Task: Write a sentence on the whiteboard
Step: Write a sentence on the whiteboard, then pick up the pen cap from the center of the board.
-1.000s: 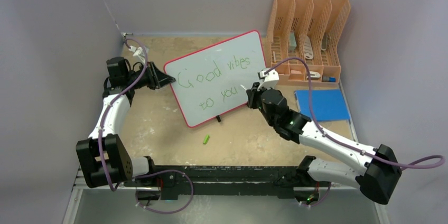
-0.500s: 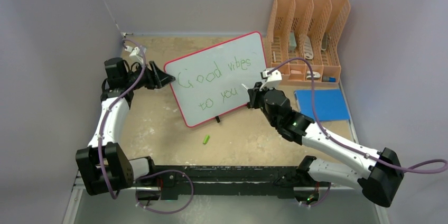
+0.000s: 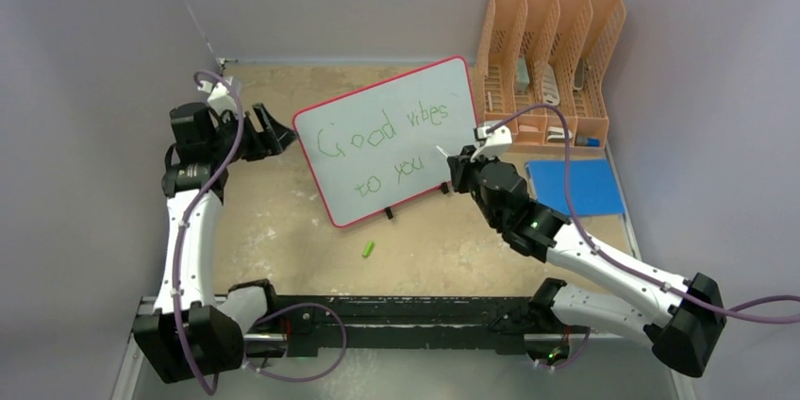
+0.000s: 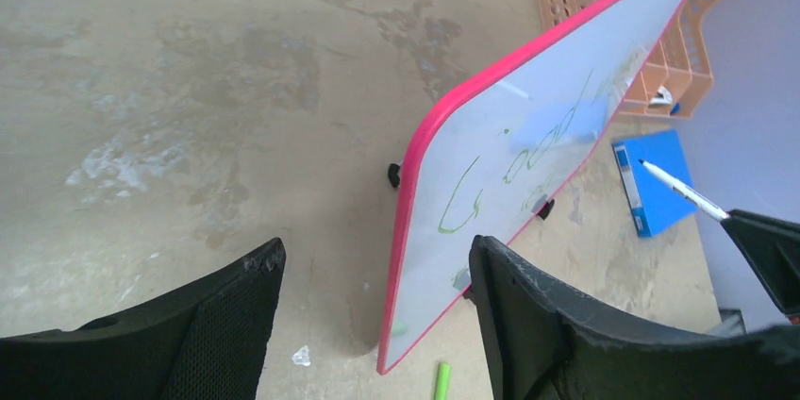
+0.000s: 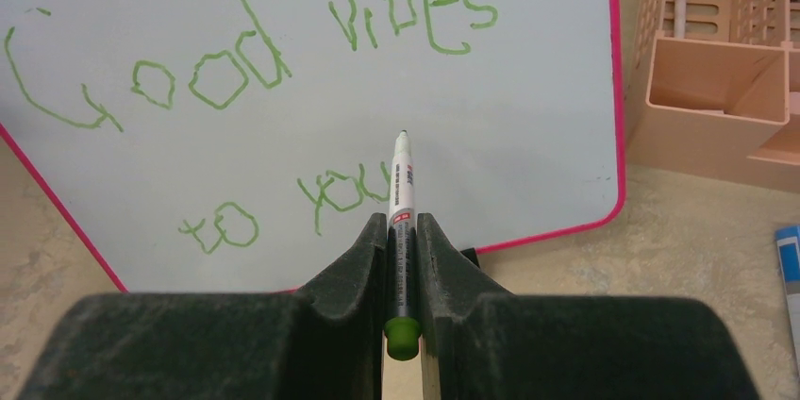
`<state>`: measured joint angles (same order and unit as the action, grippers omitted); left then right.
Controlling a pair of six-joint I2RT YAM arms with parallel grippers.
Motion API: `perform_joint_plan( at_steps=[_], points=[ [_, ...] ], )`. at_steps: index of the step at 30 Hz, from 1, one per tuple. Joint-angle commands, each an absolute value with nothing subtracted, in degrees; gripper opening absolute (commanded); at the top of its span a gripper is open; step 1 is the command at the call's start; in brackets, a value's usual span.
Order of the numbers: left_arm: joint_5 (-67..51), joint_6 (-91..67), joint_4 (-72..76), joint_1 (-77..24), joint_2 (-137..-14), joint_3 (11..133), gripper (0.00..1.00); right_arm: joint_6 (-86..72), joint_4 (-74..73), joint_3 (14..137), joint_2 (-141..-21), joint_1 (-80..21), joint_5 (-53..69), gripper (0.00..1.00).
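Whiteboard [image 3: 391, 141]: stands propped on its lower edge mid-desk, on small black clip feet [image 3: 389, 212], turned so its left corner points toward the left arm. Thin red rim, pale face.

Sentence [image 3: 387, 145]: green marker letters in 2 lines. Upper line reads "Good vibes", lower line "to you". The lower line sits under the gap between the 2 upper words.

Right end effector [image 5: 403, 225]: directly in front of the board's lower right part, facing the writing. Jaws are closed tight on a marker [image 5: 401, 188], white barrel with a green rear end, held in line with the fingers. The tip points at blank board just right of "you" and below "vibes". In the left wrist view the tip appears to stand off the face, not touching.

Left end effector [image 3: 275, 128]: just beside the board's left corner, apart from it. Jaws are spread wide with nothing between them. In its wrist view the red left edge of the board lies ahead, framed between the 2 fingers, with bare desk [image 3: 283, 221] in the gap.

Outward from the board:
- Small green cap [image 3: 369, 249] lies on the desk near the board's lower edge, on the side toward the arm bases, touching nothing.
- Flat blue rectangle [image 3: 575, 185] lies on the desk to the right of the board, beside the right arm.
- Orange slotted organizer [image 3: 552, 60] stands at the far right, just behind the board's right edge, with a few small items in its compartments, too small to name.
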<state>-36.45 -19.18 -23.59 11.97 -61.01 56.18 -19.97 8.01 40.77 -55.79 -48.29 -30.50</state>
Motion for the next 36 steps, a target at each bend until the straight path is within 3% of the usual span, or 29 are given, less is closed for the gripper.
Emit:
perform_joint_plan(
  at_steps=[1, 4, 12, 19, 27, 36],
  points=[
    [-29.5, -19.7, -31.4, 11.8, -56.6, 63.0, 0.7, -19.4, 8.6, 42.6, -53.7, -48.0, -32.3, 0.0],
    [-27.3, -19.3, -35.2, 11.5, -54.4, 66.1, 0.8, -19.2, 8.7, 42.7, -53.0, -48.0, -32.8, 0.0],
    [-24.6, -18.1, -43.3, 7.8, -50.8, 72.0, 0.87, -18.9, 7.9, 43.1, -50.6, -48.1, -33.3, 0.0],
    [-32.1, -16.5, -50.5, 2.1, -48.6, 74.3, 0.87, -18.9, 7.4, 43.1, -49.1, -48.0, -33.5, 0.0],
    [-45.6, -19.4, -52.1, 1.7, -46.1, 67.8, 0.86, -18.9, 7.8, 43.2, -50.0, -48.1, -33.4, 0.0],
    [-48.8, -21.9, -50.4, 0.4, -45.2, 62.8, 0.8, -19.3, 7.9, 43.0, -51.0, -48.1, -33.5, 0.0]
  ],
)
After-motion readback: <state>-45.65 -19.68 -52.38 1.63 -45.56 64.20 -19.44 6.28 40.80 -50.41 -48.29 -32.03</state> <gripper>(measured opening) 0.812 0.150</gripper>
